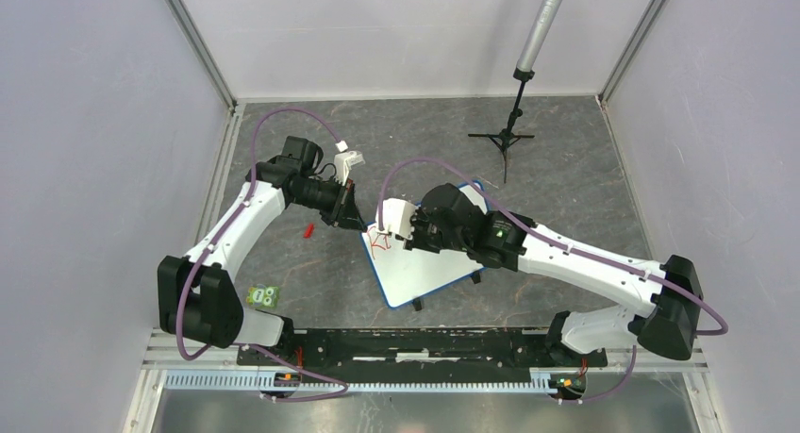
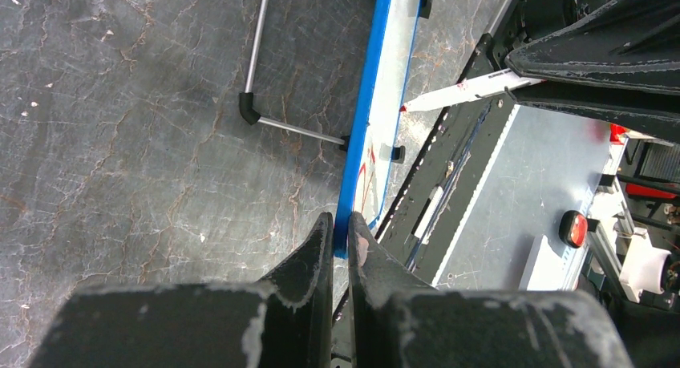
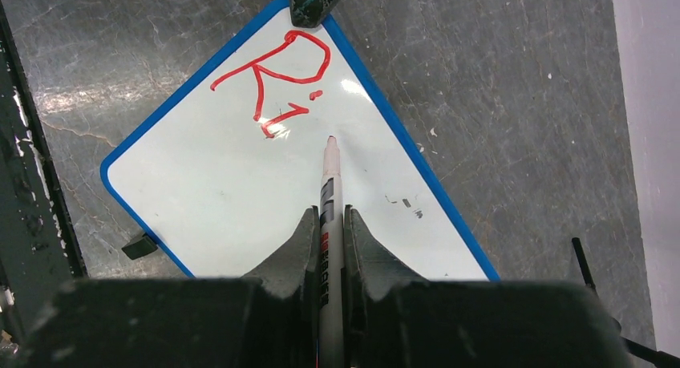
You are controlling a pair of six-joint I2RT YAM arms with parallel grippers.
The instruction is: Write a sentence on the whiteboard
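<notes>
Our right gripper (image 3: 330, 217), its scuffed black fingers chipped at the edges, is clamped on a slim white plastic marker (image 3: 329, 179). The marker's reddened tip points to 12 o'clock and sits at the board's face; we cannot tell whether it touches.

Under it lies the small, glossy white whiteboard (image 3: 240, 192), with a blue rim and rounded corners. Of the sentence (image 3: 277, 75) we see only a looping red "R" and an "i", just past the tip at 11 o'clock.

Our left gripper (image 2: 341, 224) is pinched shut on the blue rim at the board's far corner.

The board rests on a dark grey table (image 1: 585, 169) veined like stone and enclosed by plain pale walls (image 1: 85, 122).

From the board, a small red cap (image 1: 308, 230) lies near at 9 o'clock. A green and yellow card (image 1: 264, 296) lies further off at 8 o'clock, and a thin black tripod (image 1: 508, 139) stands well apart at 1 o'clock.

Bare table shows beyond the board at 12 and 3 o'clock.
</notes>
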